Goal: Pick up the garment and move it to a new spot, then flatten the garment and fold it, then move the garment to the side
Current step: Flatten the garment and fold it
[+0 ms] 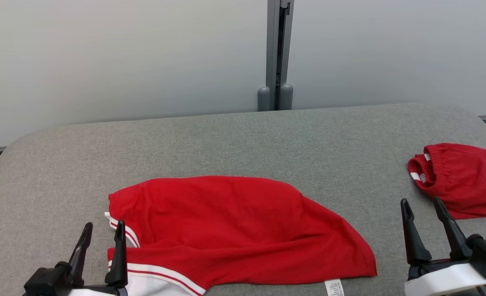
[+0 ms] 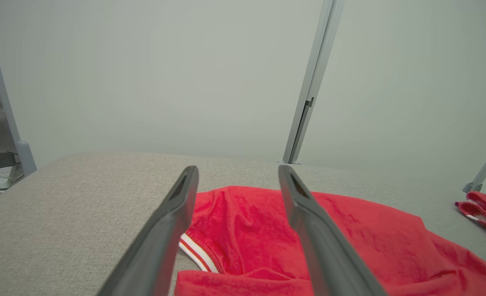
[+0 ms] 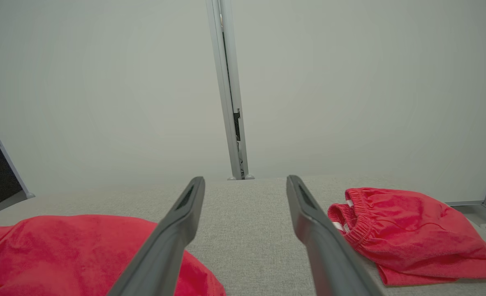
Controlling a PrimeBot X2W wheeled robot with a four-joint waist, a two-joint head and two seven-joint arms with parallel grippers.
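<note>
A red garment (image 1: 234, 230) with white-and-red striped trim lies spread on the grey table (image 1: 243, 139), near the front edge, left of centre. Its white care tag (image 1: 334, 287) shows at the front hem. My left gripper (image 1: 102, 234) stands open at the lower left, fingertips over the garment's left striped edge (image 2: 195, 250). Over bare table at the lower right, my right gripper (image 1: 423, 207) is open, with nothing between its fingers. In the right wrist view the garment (image 3: 82, 250) lies left of the fingers (image 3: 308, 222).
A second red garment (image 1: 461, 179), folded with an elastic waistband, lies at the table's right edge, just beyond my right gripper; it is also seen in the right wrist view (image 3: 407, 230). A pale wall with a grey vertical post (image 1: 279, 53) stands behind the table.
</note>
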